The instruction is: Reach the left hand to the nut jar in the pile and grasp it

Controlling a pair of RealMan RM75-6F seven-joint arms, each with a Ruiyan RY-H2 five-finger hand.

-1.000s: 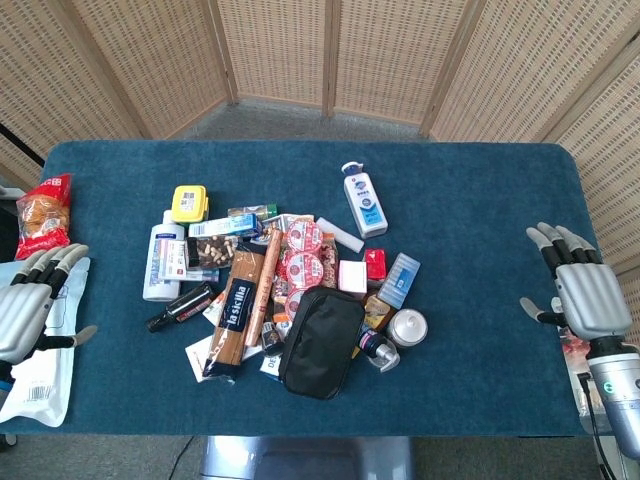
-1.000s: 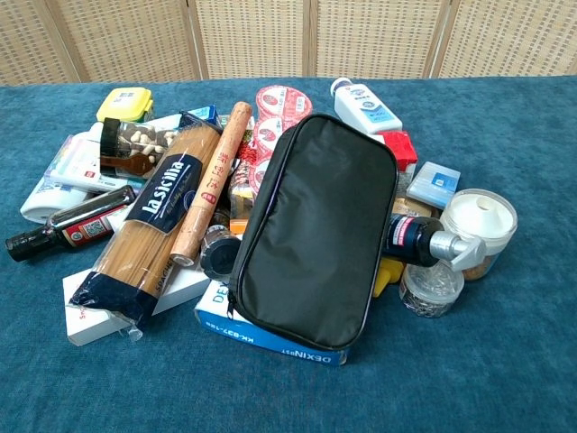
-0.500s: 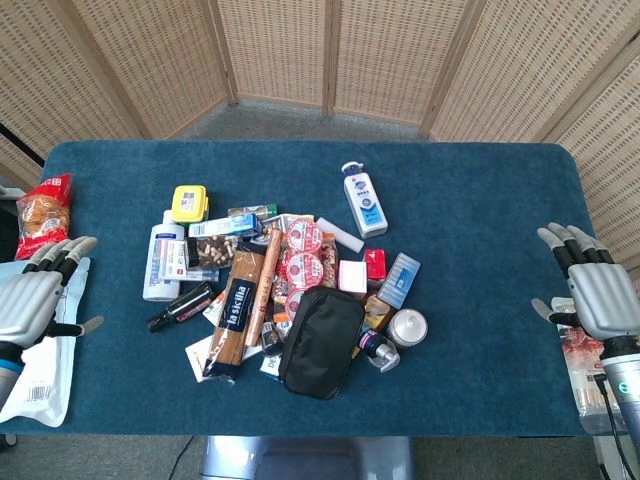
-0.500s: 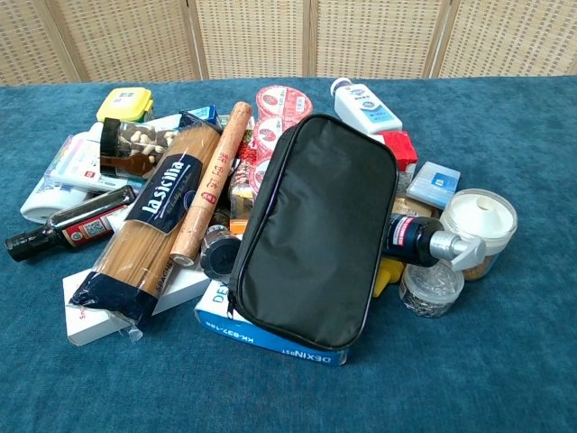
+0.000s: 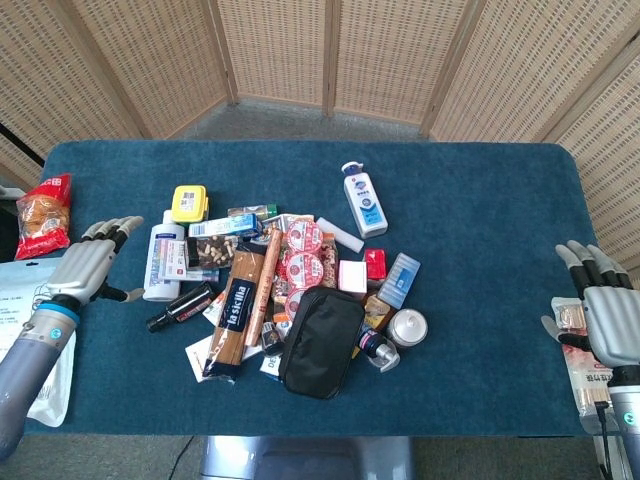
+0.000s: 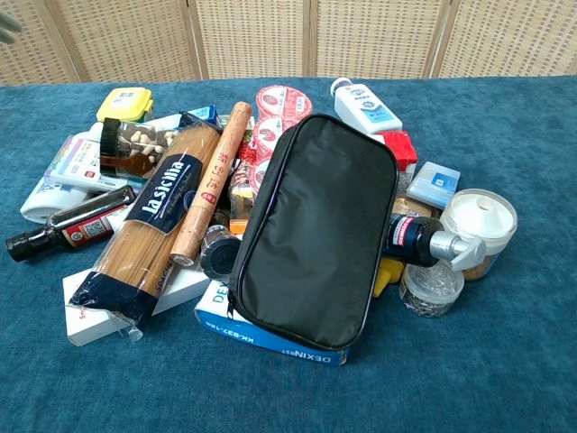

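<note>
The nut jar (image 5: pixel 214 250) lies on its side at the left of the pile, clear with a black lid and pale nuts inside; the chest view shows the nut jar (image 6: pixel 137 144) between a white bottle and the spaghetti pack. My left hand (image 5: pixel 88 270) hovers over the blue table left of the pile, open with fingers spread, about a hand's width from the white bottle (image 5: pixel 160 262). It holds nothing. My right hand (image 5: pixel 608 312) is open at the table's right edge, far from the pile.
The pile holds a spaghetti pack (image 5: pixel 232 312), a black pouch (image 5: pixel 320 342), a dark bottle (image 5: pixel 180 308), a yellow box (image 5: pixel 189 203) and a lotion bottle (image 5: pixel 364 199). A red snack bag (image 5: pixel 42 215) and a white bag (image 5: pixel 30 345) lie at the left edge.
My left hand has moved from the left edge rightward and forward over the table toward the pile. My right hand has drawn back toward the right edge. The pile is unchanged.
</note>
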